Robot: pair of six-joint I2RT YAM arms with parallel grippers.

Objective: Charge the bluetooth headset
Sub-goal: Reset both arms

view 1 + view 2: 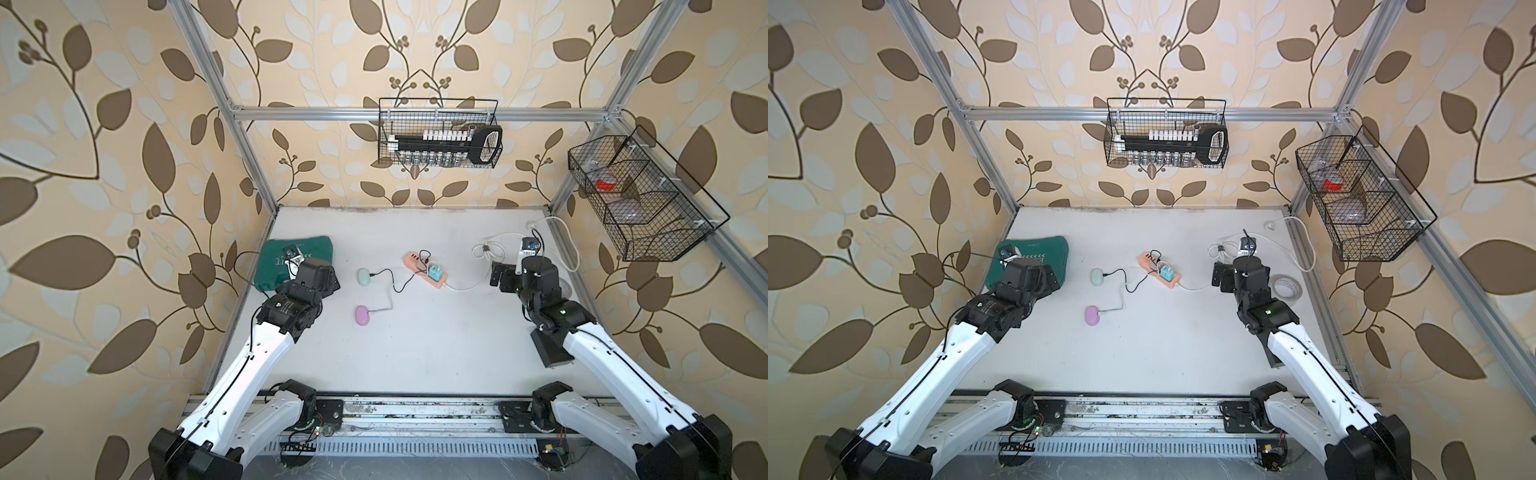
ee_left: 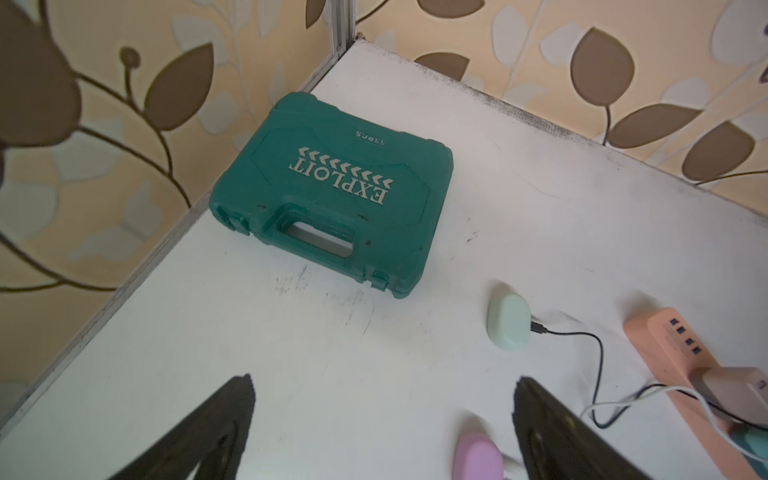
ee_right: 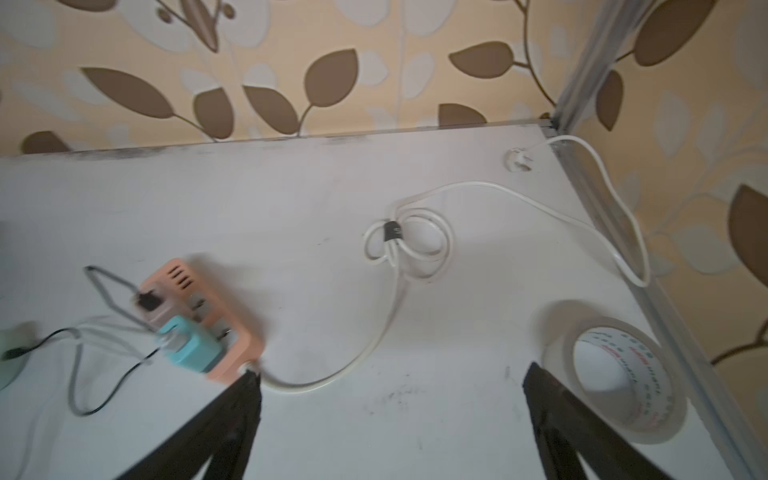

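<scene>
Two small oval bluetooth headset cases lie left of the table's middle: a mint one (image 1: 364, 276) (image 2: 509, 322) with a black cable plugged into it, and a pink one (image 1: 362, 316) (image 2: 478, 457) with a grey cable at its end. Both cables run to the peach power strip (image 1: 415, 262) (image 3: 195, 286), which carries a blue adapter (image 1: 435, 274) (image 3: 189, 347). My left gripper (image 1: 330, 282) (image 2: 382, 380) hangs open above the table left of the cases, holding nothing. To the right of the strip my right gripper (image 1: 498, 274) (image 3: 392, 372) is open and empty.
A green tool case (image 1: 297, 262) (image 2: 332, 195) lies at the back left, under the left wrist. The strip's white cord (image 3: 407, 245) coils toward the back right corner. A tape roll (image 3: 623, 378) (image 1: 1286, 286) sits by the right edge. Wire baskets (image 1: 440, 133) (image 1: 640, 199) hang on the walls.
</scene>
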